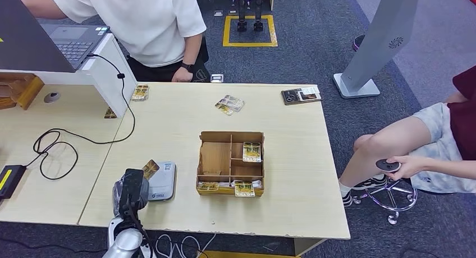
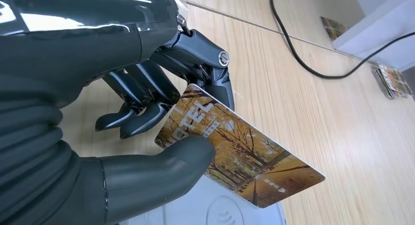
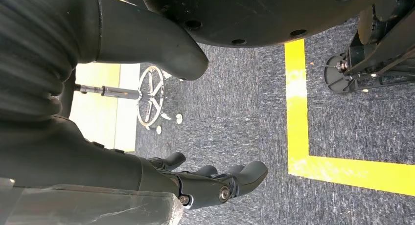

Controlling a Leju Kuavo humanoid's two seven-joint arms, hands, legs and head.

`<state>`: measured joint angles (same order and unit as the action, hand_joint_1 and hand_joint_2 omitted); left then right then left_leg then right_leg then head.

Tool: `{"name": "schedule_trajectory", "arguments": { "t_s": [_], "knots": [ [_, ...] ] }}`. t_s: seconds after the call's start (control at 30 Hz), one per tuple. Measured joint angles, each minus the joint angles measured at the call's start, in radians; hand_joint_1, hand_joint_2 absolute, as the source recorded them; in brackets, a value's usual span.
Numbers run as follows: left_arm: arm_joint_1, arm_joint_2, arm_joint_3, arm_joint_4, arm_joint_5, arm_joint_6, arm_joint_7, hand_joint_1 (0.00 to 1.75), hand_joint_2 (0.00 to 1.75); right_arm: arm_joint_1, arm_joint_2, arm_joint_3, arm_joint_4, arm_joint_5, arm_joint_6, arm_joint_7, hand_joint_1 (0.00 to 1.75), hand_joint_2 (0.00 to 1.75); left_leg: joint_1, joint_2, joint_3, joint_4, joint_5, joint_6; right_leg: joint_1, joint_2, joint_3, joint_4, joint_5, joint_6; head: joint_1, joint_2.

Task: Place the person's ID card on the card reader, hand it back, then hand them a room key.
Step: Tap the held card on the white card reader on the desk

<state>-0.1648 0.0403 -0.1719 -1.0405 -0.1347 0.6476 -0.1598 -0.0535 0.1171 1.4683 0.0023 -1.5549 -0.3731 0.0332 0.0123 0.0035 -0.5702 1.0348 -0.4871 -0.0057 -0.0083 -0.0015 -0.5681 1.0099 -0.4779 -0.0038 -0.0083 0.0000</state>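
Your left robot hand (image 2: 147, 117) pinches the card (image 2: 240, 151) just above the card reader (image 1: 162, 180) — angled for scanning; right robot hand (image 3: 205, 181) hangs loose, fingers apart.

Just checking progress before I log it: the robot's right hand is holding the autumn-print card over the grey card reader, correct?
Not quite: the left hand holds the card over the grey card reader, as the left wrist view shows. The right hand hangs over the carpet, holding nothing.

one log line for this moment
left hand: pinches autumn-print hotel card | card over grey card reader | right hand: empty, hanging
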Motion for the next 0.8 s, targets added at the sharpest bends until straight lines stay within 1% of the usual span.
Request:
{"name": "schedule_trajectory", "arguments": {
  "t_s": [0.33,0.5,0.57,0.67,0.8],
  "knots": [
    [0.0,-0.015,0.038,0.014,0.024,0.013,-0.023,1.75,1.75,-0.001,0.0,0.0,0.0,0.0,-0.003,0.0,0.0,1.75,0.0,0.0,0.0,0.0,0.0,0.0,0.0,0.0,0.0,0.0,0.0,0.0,0.0,0.0],
    [-0.001,-0.019,0.055,0.025,-0.036,0.023,-0.032,1.75,1.75,-0.001,0.0,0.0,0.0,0.0,-0.003,0.0,0.0,1.75,0.0,0.0,0.0,0.0,0.0,0.0,0.0,0.0,0.0,0.0,0.0,0.0,0.0,0.0],
    [-0.001,-0.029,0.081,0.029,-0.096,0.023,-0.035,1.75,1.75,-0.001,0.0,0.0,0.0,0.0,-0.002,0.0,0.0,1.75,0.0,0.0,0.0,0.0,0.0,0.0,0.0,0.0,0.0,0.0,0.0,0.0,0.0,0.0],
    [-0.001,-0.05,0.142,0.033,-0.178,0.023,-0.052,1.75,1.75,-0.002,0.0,0.001,0.0,0.0,-0.002,0.0,0.0,1.75,0.0,0.0,0.0,0.0,0.0,0.0,0.0,0.0,0.0,0.0,0.0,0.0,0.0,0.0],
    [-0.002,-0.083,0.232,0.033,-0.228,0.023,-0.1,1.75,1.75,-0.003,0.0,0.002,0.0,0.0,-0.003,0.0,0.0,1.75,0.0,0.0,0.0,0.0,0.0,0.0,0.0,0.0,0.0,0.0,0.0,0.0,0.0,0.0]
  ]
}}
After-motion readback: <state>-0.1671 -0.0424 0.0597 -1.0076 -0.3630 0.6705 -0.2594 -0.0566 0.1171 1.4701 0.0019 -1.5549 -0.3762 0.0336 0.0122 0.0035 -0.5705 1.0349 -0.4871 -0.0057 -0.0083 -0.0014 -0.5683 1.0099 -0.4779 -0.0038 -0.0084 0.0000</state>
